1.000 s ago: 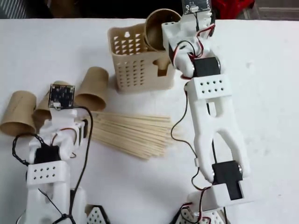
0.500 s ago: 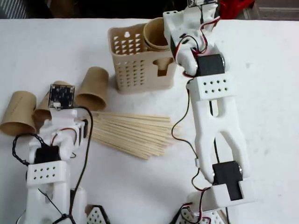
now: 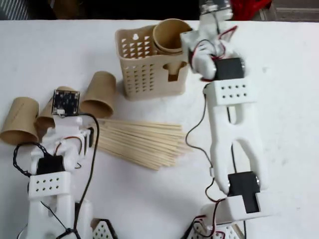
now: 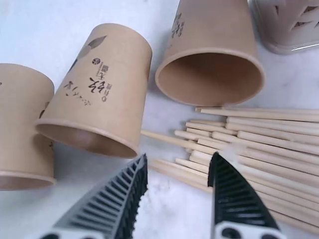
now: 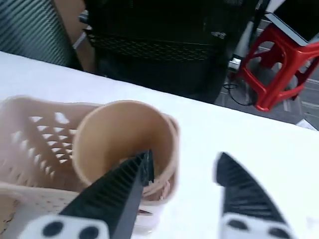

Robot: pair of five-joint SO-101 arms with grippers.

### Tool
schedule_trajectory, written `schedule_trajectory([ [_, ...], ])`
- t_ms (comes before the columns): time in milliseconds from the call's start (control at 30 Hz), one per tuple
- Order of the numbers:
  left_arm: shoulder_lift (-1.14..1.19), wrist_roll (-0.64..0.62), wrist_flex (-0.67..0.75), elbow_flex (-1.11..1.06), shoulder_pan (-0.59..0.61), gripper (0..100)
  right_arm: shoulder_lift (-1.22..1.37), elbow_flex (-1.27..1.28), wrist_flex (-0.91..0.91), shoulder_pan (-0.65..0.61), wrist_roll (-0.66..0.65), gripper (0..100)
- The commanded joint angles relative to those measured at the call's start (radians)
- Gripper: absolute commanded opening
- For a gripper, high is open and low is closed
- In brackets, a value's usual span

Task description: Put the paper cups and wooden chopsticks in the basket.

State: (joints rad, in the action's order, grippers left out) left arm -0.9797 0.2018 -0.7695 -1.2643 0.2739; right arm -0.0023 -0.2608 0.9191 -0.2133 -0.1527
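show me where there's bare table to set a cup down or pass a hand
Bare table lies right of the right arm, in the far corner left of the basket, and between the arm bases, nearer than the chopsticks. Crowded: the three lying cups by the left arm.

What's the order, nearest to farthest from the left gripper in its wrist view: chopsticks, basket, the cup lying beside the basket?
1. Chopsticks, right by the left gripper.
2. Cup, lying just beyond them.
3. Basket, farthest, behind the cup.
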Motion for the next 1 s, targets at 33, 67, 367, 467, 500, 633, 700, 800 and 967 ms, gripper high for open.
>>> schedule_trajectory([
  [33,-0.019,-0.009,0.025,0.005,0.001,21,0.007,-0.017,0.005,-0.035,-0.009,30.5],
  [67,-0.019,-0.009,0.025,0.005,0.001,21,0.025,-0.020,0.002,-0.035,-0.009,29.2],
  [367,-0.019,-0.009,0.025,0.005,0.001,21,0.236,-0.133,-0.005,0.012,-0.011,23.5],
  [467,-0.019,-0.009,0.025,0.005,0.001,21,0.278,-0.160,-0.004,0.030,-0.014,21.4],
  [500,-0.019,-0.009,0.025,0.005,0.001,21,0.291,-0.163,-0.004,0.036,-0.015,19.7],
  [633,-0.019,-0.009,0.025,0.005,0.001,21,0.338,-0.164,-0.004,0.045,-0.017,5.8],
  [700,-0.019,-0.009,0.025,0.005,0.001,21,0.349,-0.166,0.018,0.045,-0.017,1.2],
  [800,-0.019,-0.009,0.025,0.005,0.001,21,0.338,-0.238,0.188,0.036,-0.012,1.3],
  [967,-0.019,-0.009,0.026,0.005,0.001,21,0.354,-0.509,0.536,0.018,0.092,1.5],
])
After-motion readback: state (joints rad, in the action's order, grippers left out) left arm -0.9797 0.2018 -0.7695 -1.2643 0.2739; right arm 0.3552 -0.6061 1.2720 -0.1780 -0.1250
